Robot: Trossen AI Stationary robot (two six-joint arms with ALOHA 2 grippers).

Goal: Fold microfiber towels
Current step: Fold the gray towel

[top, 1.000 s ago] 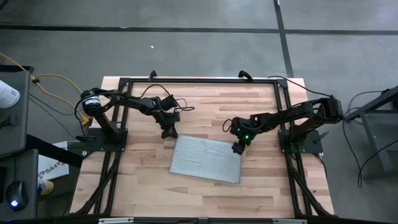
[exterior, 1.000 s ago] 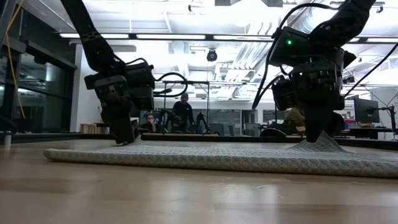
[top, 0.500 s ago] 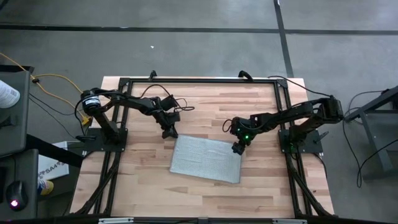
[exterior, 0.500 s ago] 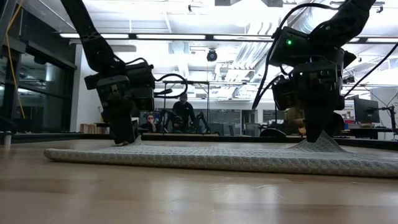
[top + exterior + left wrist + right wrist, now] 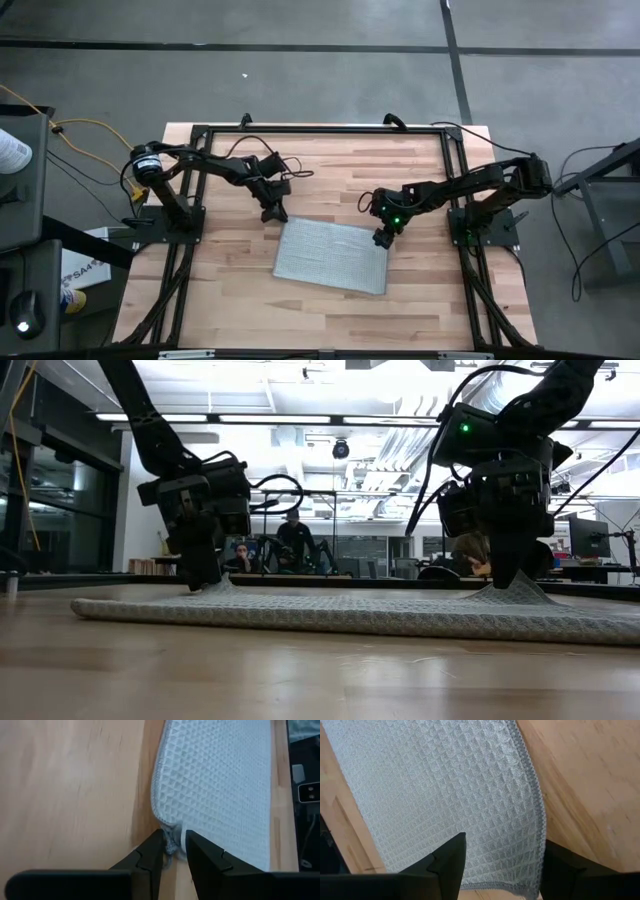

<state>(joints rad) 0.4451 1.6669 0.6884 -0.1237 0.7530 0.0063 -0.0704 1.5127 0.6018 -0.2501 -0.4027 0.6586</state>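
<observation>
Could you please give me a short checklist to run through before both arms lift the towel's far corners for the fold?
1. Left gripper pinching the towel corner: ok, the fabric sits bunched between its fingers.
2. Right gripper gripping its corner: not ok, its jaws stand wide apart over the cloth.
3. Towel lying flat between the corners: ok, only small peaks rise under each gripper in the low view.
4. Table free of other objects where the fold would land: ok.
5. Both arms at matching far corners: ok, in the high view.
6. Cloth edge inside the right gripper's span: ok.
</observation>
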